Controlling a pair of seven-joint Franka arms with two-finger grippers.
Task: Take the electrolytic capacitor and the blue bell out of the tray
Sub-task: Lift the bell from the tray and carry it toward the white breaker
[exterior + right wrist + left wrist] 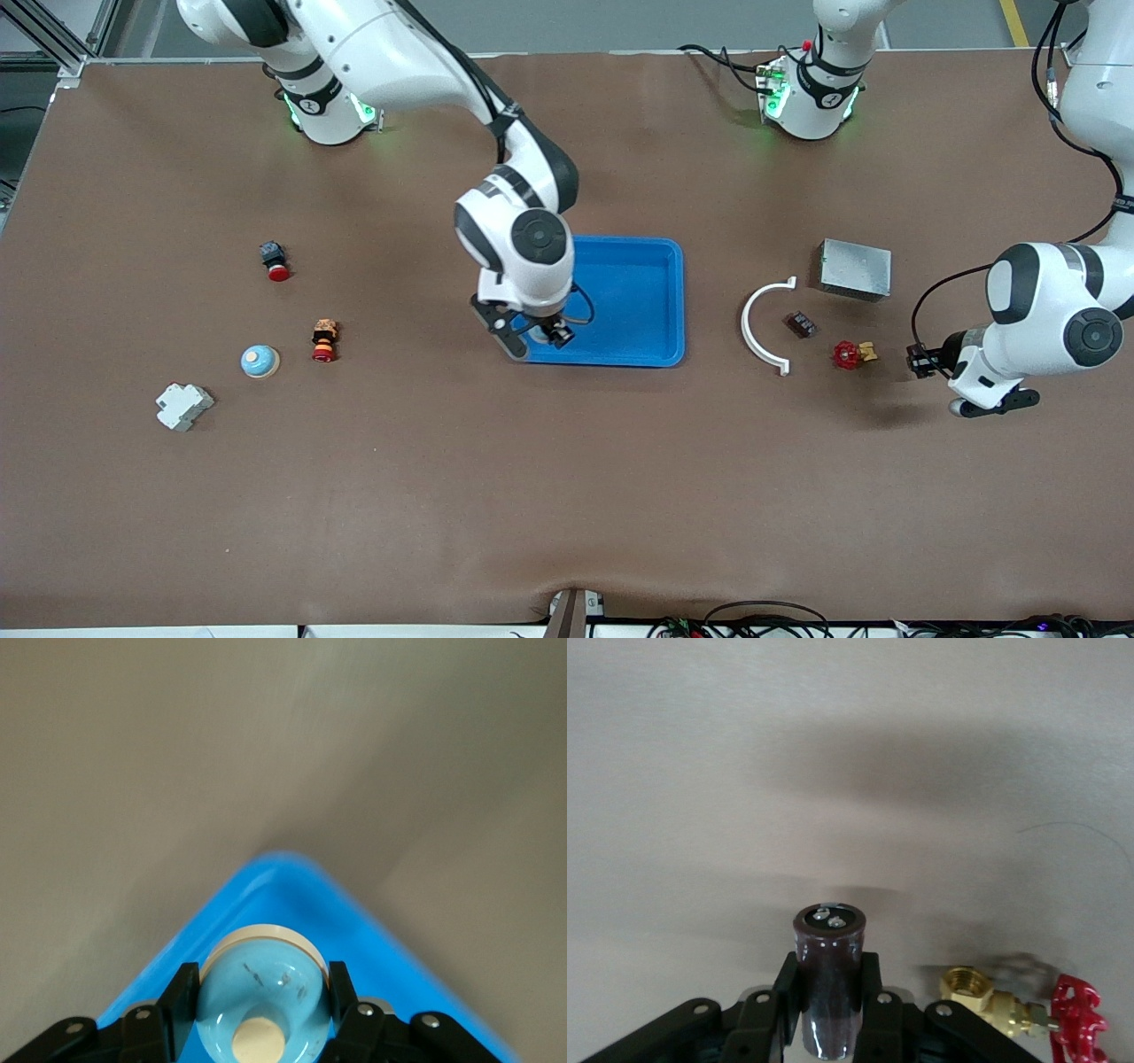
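Brown capacitor upright in left claw

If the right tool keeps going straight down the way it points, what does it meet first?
The right tool, shut on the blue bell, hangs over a corner of the blue tray. Straight on, it would probably meet the tray's floor by that corner, though depth is unclear.

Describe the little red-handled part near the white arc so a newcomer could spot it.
Start at the blue tray and go toward the left arm's end of the table, past the white curved strip. Beside the strip's nearer end lies a small valve. Unlike the dark block nearby, it has a red handwheel on a brass body.
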